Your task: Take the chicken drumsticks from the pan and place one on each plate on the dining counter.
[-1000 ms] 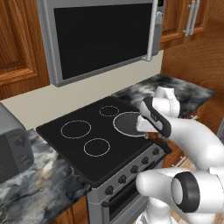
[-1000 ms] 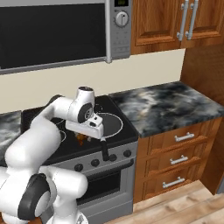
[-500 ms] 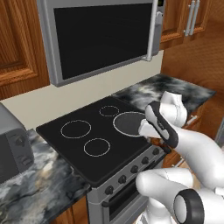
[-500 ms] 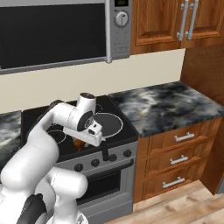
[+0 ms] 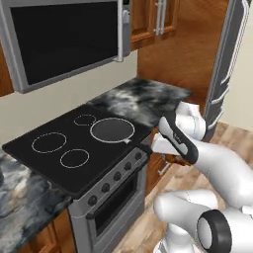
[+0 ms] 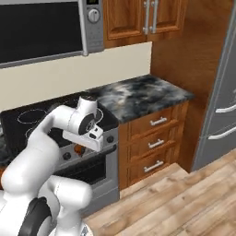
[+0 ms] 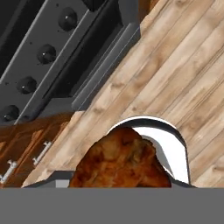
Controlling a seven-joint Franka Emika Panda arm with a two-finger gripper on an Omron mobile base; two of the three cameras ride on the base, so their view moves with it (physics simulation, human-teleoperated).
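drumstick (image 7: pixel 119 159), browned and orange-brown, sits clamped in the hand (image 6: pixel 82 148), out past the stove's (image 5: pixel 106 185) front edge, level with its knobs, above the wooden floor (image 7: pixel 175 70). pan (image 5: pixel 112 131) rests on the stove's right front burner, with marbled worktop (image 6: pixel 138 92) just beyond the stove.

A: What is nearest the camera?

B: A browned chicken drumstick (image 7: pixel 119 159), orange-brown and knobbly, sits at the bottom centre. A curved white and grey arc rises behind it on the right.

A: And beyond it?

B: A light wooden plank floor (image 7: pixel 183 74) runs diagonally across the right and centre. At upper left is the dark grey stove front (image 7: pixel 65 57) with a row of round black knobs (image 7: pixel 46 53) and a long bar handle (image 7: pixel 105 59). At lower left are brown wooden drawers (image 7: pixel 22 148) with silvery handles.
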